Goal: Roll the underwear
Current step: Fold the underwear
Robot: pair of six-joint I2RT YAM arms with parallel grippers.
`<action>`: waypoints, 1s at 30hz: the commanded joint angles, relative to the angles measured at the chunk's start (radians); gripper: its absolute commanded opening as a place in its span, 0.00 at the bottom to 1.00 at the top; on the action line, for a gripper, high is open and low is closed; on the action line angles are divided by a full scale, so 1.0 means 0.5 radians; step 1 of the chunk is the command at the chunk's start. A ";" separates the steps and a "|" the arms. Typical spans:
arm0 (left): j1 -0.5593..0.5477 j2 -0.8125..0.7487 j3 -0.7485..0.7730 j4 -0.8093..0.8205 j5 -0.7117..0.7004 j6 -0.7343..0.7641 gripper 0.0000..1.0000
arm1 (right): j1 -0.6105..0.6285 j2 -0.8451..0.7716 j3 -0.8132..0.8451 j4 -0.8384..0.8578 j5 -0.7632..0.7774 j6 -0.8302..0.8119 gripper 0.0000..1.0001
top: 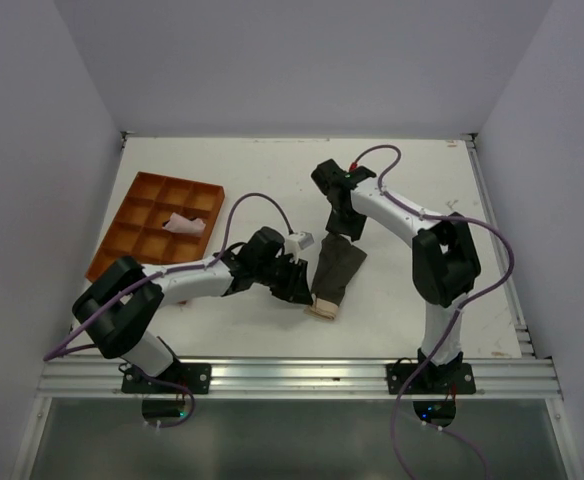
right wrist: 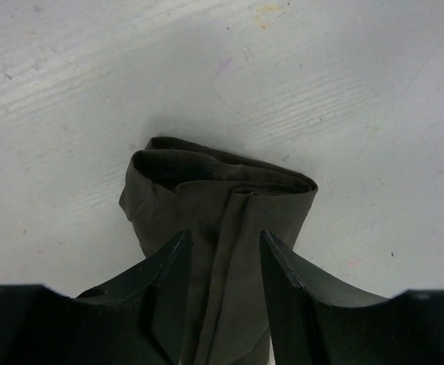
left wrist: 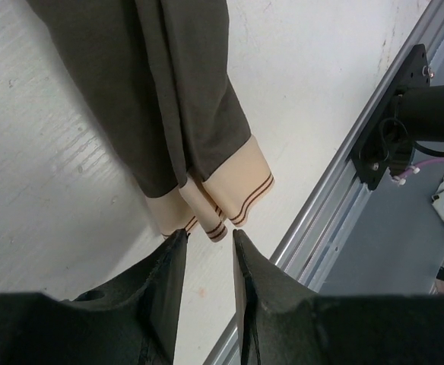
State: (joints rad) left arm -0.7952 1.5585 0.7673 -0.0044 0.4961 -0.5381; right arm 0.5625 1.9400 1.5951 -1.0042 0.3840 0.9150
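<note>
The underwear (top: 338, 268) lies folded into a long narrow strip in the middle of the table, with its tan waistband (top: 322, 308) at the near end. My left gripper (top: 299, 283) is open beside the near left of the strip. In the left wrist view its fingertips (left wrist: 175, 245) stand just short of the striped waistband (left wrist: 226, 194), with nothing between them. My right gripper (top: 344, 222) is open over the far end. In the right wrist view it (right wrist: 222, 242) straddles the dark cloth (right wrist: 222, 190), whose far edge is turned over on itself.
An orange compartment tray (top: 142, 200) stands at the back left with a small pale pink cloth (top: 184, 224) in it. An aluminium rail (top: 292, 376) runs along the near edge and also shows in the left wrist view (left wrist: 336, 190). Walls close in the left, back and right.
</note>
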 commanded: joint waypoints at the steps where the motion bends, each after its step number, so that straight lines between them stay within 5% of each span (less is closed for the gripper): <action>1: -0.017 -0.009 -0.041 0.165 0.014 -0.037 0.34 | 0.001 0.059 0.062 -0.118 0.067 -0.035 0.45; 16: -0.026 -0.166 0.223 -0.077 -0.112 0.079 0.34 | -0.002 0.194 0.034 -0.099 0.088 -0.106 0.43; 30: -0.030 0.037 -0.056 0.156 -0.152 0.015 0.29 | -0.002 0.256 0.028 -0.090 0.137 -0.176 0.38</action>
State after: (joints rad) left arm -0.8062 1.5570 0.7532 -0.0010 0.4343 -0.5312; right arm 0.5625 2.0689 1.5951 -1.0393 0.4103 0.8421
